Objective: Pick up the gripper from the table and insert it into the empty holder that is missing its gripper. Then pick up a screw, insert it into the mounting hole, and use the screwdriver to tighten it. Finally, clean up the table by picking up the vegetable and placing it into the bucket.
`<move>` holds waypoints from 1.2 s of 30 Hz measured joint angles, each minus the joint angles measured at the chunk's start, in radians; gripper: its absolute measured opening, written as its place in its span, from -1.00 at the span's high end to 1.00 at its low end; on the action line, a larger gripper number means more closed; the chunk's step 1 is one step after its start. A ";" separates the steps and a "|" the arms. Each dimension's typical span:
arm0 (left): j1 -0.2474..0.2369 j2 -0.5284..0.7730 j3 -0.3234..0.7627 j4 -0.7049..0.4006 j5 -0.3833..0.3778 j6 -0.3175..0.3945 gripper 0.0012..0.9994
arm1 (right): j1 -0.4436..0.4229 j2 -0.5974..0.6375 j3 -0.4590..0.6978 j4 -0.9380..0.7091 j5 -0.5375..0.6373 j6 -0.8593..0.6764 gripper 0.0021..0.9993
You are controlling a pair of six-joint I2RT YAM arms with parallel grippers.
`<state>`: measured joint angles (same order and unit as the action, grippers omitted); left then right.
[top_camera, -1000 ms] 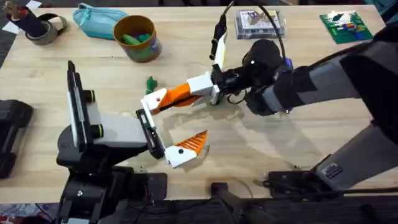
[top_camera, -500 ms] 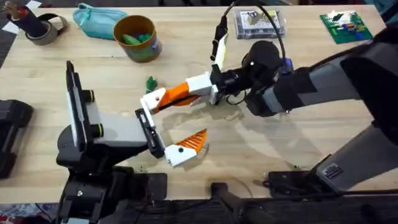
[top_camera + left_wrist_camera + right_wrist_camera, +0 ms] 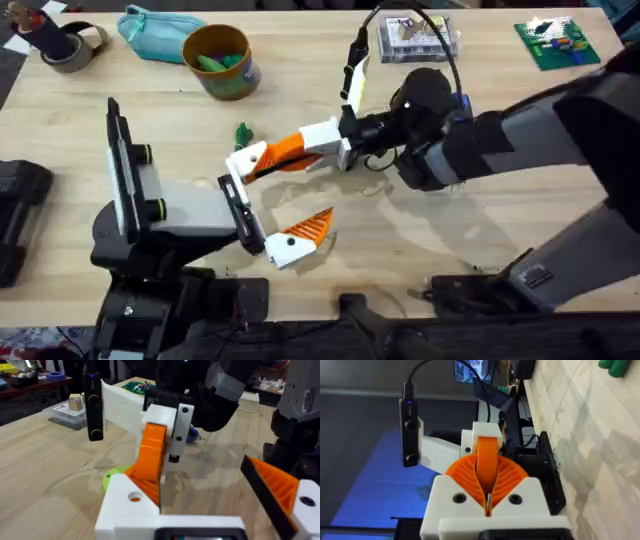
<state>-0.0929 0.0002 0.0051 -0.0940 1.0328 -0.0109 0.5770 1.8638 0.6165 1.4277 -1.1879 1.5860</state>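
Right pincer [image 3: 335, 140] clamping gripper [image 3: 290, 150], its tip against holder [image 3: 243, 163]

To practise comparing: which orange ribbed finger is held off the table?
The gripper, clamped in the right gripper; the other orange finger sits fixed on the black rail.

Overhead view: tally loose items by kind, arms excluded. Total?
Loose orange gripper: 1
Green vegetable on the table: 1
Bucket, green pieces inside uncounted: 1
Grey tape roll: 1
Teal pouch: 1
Clear plastic box: 1
Green circuit board: 1
Black case: 1
Dark pen cup: 1
Total: at least 9
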 joint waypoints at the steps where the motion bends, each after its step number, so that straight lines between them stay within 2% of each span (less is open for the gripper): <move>1: 0.000 0.000 0.000 0.000 0.001 0.000 -0.97 | 0.001 -0.003 -0.004 0.000 0.003 0.000 0.96; 32: 0.000 0.000 0.000 -0.001 0.003 -0.001 -0.97 | 0.003 -0.008 -0.017 0.001 0.025 0.000 0.98; 33: 0.000 0.000 0.000 -0.001 0.003 0.000 -0.97 | 0.003 -0.008 -0.017 0.001 0.025 0.001 0.94; 34: 0.000 0.000 0.000 0.000 0.002 0.000 -0.97 | 0.003 -0.008 -0.017 -0.001 0.026 0.004 0.78; 36: 0.000 0.000 0.000 0.000 0.007 0.006 -0.97 | 0.003 -0.007 -0.019 -0.021 0.046 0.003 0.20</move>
<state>-0.0932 0.0002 0.0051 -0.0944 1.0402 -0.0054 0.5797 1.8564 0.5970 1.4063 -1.1416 1.5894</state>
